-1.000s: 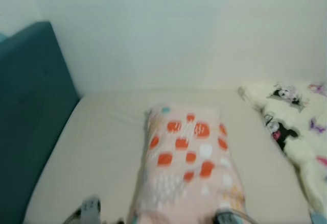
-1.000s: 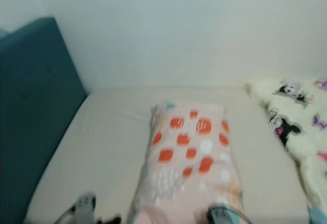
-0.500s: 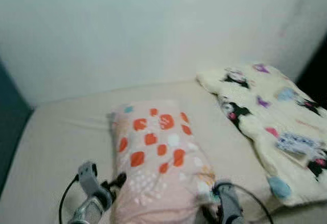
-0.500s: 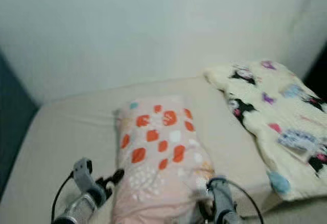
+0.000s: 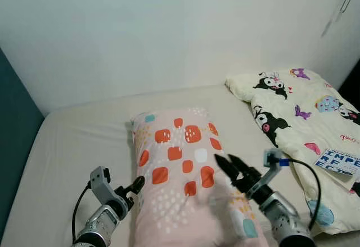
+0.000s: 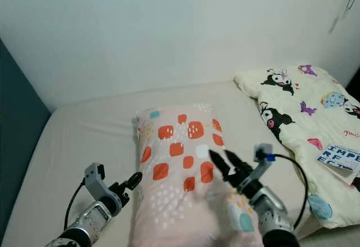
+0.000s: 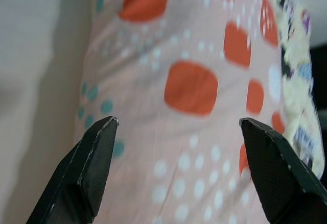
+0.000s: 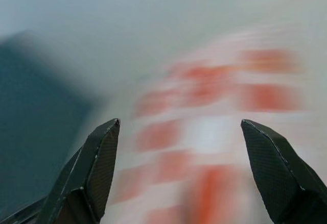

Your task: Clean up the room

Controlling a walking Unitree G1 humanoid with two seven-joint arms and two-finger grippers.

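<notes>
I had the head camera looking down on a bed with a cream sheet (image 5: 73, 146) set against a white wall (image 5: 169, 27), with a teal headboard (image 5: 14, 146) at my left edge. The pillow (image 5: 180, 168), pink with orange squares, white dots and a few teal spots, lay lengthwise in the middle of the mattress, its far end toward the wall and its near end between my two arms.

The left gripper (image 5: 136, 185) sat low at the pillow's left edge, just beside the fabric. In the left wrist view its fingers (image 7: 92, 168) stood wide apart with the pillow's patterned side (image 7: 189, 86) between and beyond them; nothing was clamped. I could not tell from the head views whether a fingertip touched the cover.

The right gripper (image 5: 228, 164) hung over the right half of the pillow, fingertips pointing toward the wall, a cable (image 5: 306, 179) looping off the wrist. Its fingers (image 8: 94, 168) were also spread wide and held nothing; the right wrist view was blurred, showing only smeared orange patches and a dark teal area.

To the right of the pillow, well clear of it, lay a cream blanket (image 5: 298, 123) printed with cartoon characters, bearing a printed label (image 5: 340, 161) near its right edge.
</notes>
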